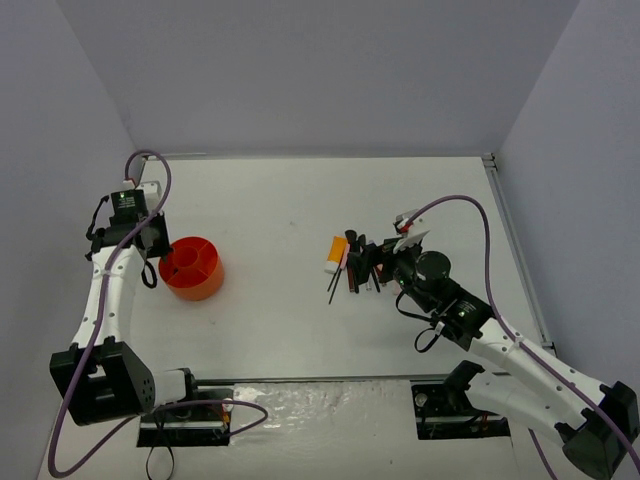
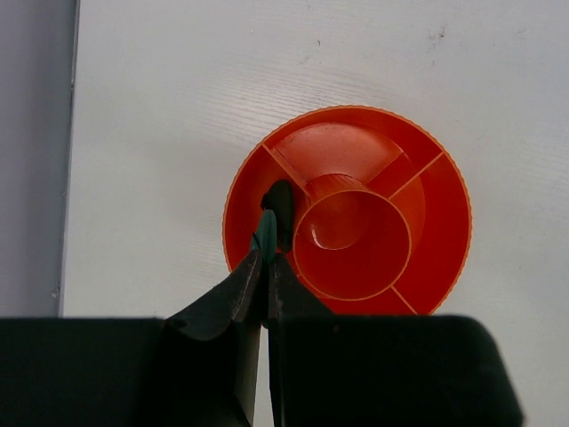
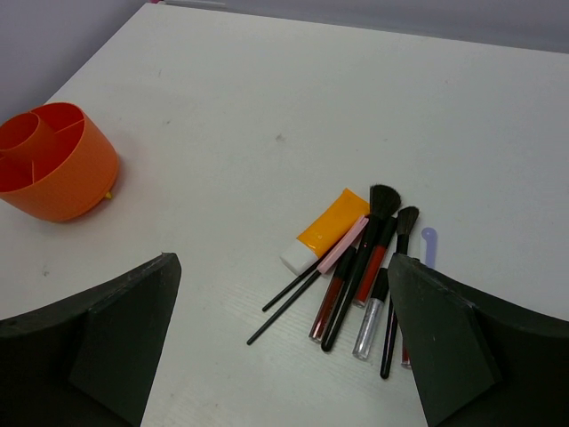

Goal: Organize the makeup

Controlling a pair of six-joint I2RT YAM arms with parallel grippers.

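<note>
The makeup (image 1: 355, 265) lies in a loose pile right of the table's middle: an orange-white tube (image 3: 327, 229), black brushes (image 3: 378, 233), thin black sticks (image 3: 286, 313), red and clear gloss tubes (image 3: 370, 322) and a pink stick (image 3: 342, 245). High above the pile hovers my right gripper (image 3: 283, 267), jaws wide open and empty, also in the top view (image 1: 375, 265). My left gripper (image 2: 267, 258) is shut on a thin dark green piece (image 2: 266, 233), edge-on, over the left compartment of the orange divided tub (image 2: 233, 200). A dark shape sits just below it inside that compartment.
The orange tub (image 1: 193, 268) stands at the left of the table, next to the left arm, and shows at the far left of the right wrist view (image 3: 62, 169). Grey walls close the table on the left, back and right.
</note>
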